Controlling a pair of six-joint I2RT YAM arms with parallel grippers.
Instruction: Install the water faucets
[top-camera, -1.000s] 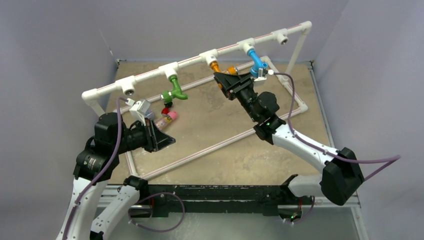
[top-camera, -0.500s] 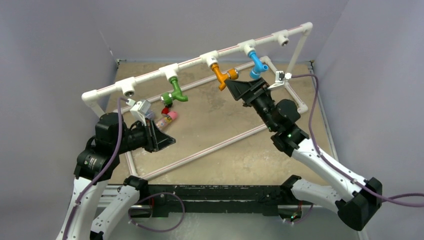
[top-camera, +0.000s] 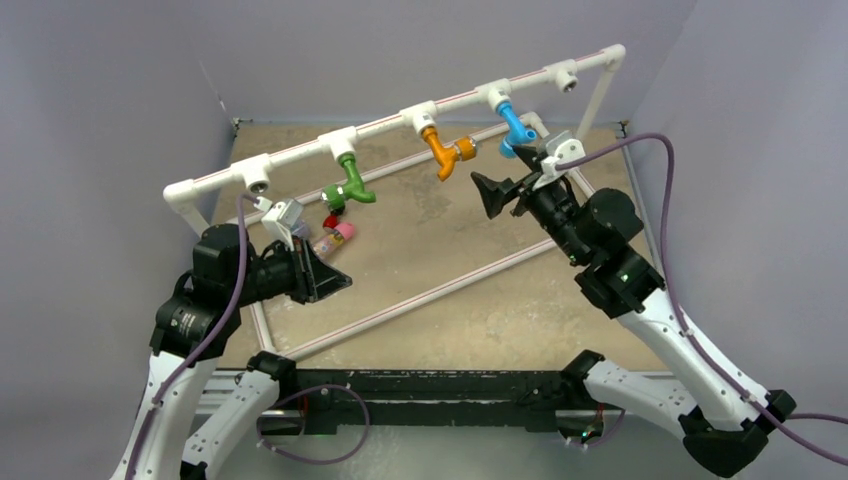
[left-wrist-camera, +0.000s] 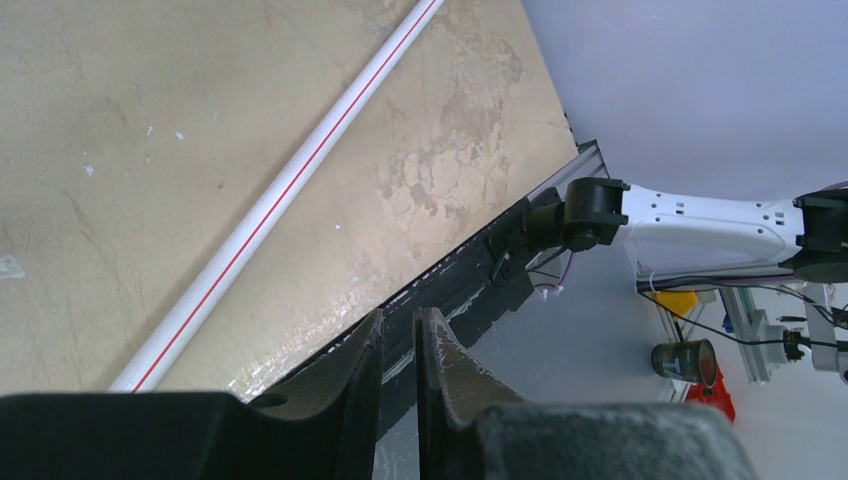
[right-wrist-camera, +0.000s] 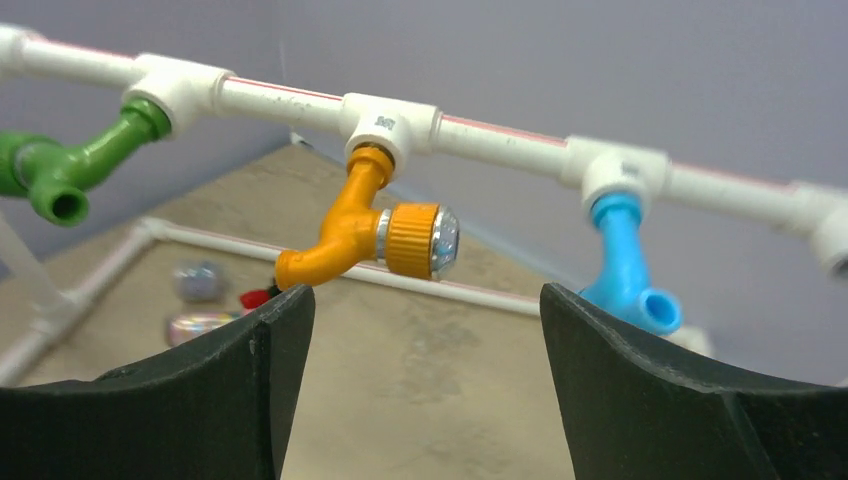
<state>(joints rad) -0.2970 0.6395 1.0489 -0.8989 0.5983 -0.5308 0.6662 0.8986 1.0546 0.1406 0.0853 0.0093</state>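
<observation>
Three faucets (top-camera: 350, 182) on the pipe rail (top-camera: 385, 125). Right tool (top-camera: 483, 196) released the orange faucet (top-camera: 443, 152) and backed off, spread wide. Two sockets (top-camera: 258, 181) unfilled.

Hanging in a row from the far white pipe (top-camera: 380, 125). Green tap (top-camera: 352, 180) on the left, orange tap (top-camera: 442, 152) in the middle with a round ribbed end, blue tap (top-camera: 515, 130) on the right.

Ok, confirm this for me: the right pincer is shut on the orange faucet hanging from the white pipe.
Wrong. The right pincer is open and apart from the orange faucet hanging from the white pipe, as the right wrist view shows.
</observation>
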